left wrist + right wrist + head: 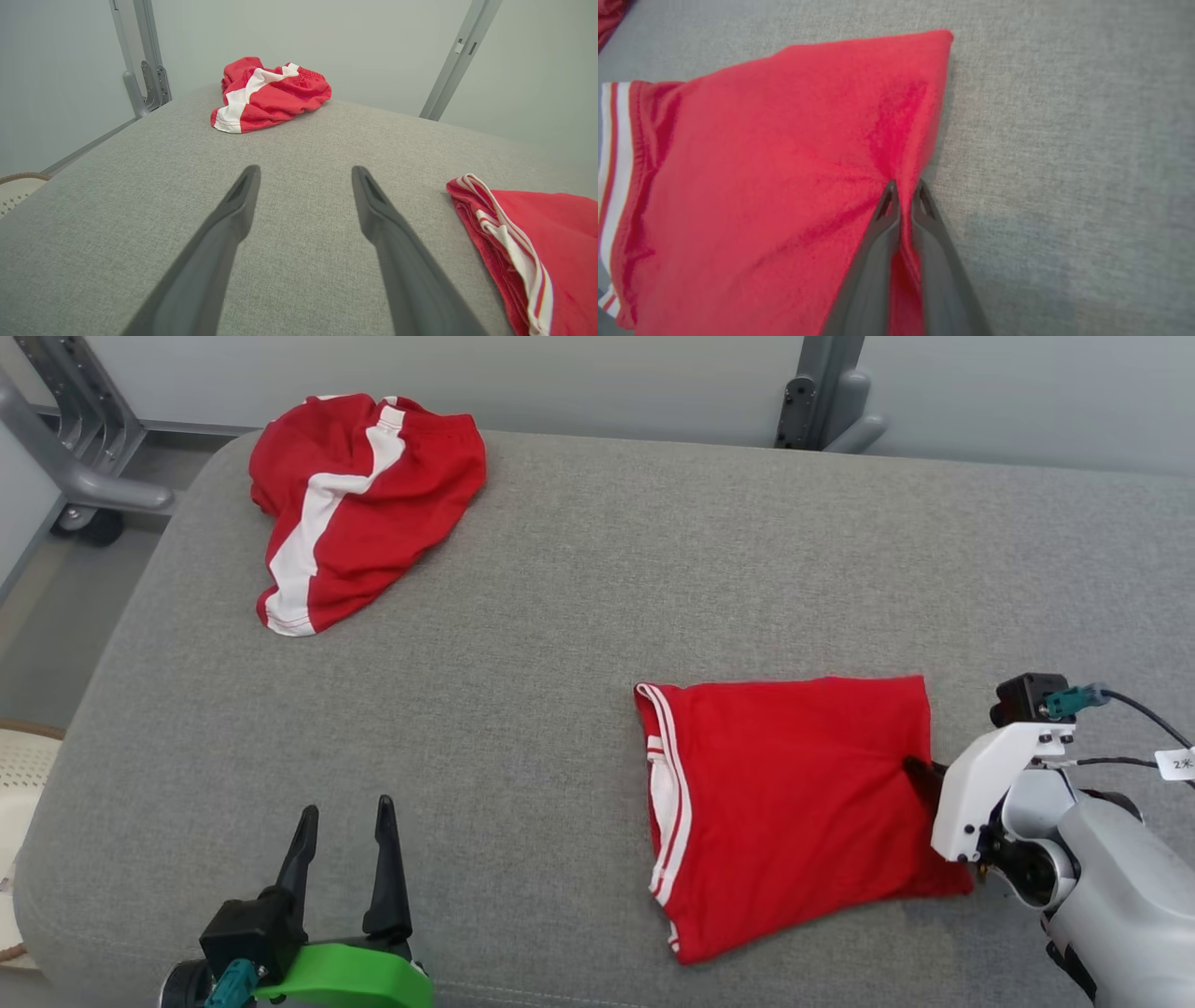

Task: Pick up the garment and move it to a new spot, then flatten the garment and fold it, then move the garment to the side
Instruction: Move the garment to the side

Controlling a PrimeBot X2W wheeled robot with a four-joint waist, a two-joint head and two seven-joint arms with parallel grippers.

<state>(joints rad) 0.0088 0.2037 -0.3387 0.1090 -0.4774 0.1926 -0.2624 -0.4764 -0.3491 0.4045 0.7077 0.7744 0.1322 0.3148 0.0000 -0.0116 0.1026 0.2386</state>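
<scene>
We see a wide desk covered in grey woven fabric, with a pale wall and grey metal uprights behind its far edge. On its right side, close to the near edge, lies the folded red garment, a flat, roughly square bundle whose white-striped trim faces the robot's left. At the far left corner, well apart from it, a pair of red shorts with a broad white stripe sits in a loose crumpled heap. The right arm's pale forearm comes in from the lower right. Its right claw is pressed together on the garment's right edge, pinching a ridge of red cloth between its dark fingers, and creases run out from the pinch. The left claw hovers at the lower left over bare grey fabric, its fingers spread wide and nothing between them. A pale basket shows at the left edge.
</scene>
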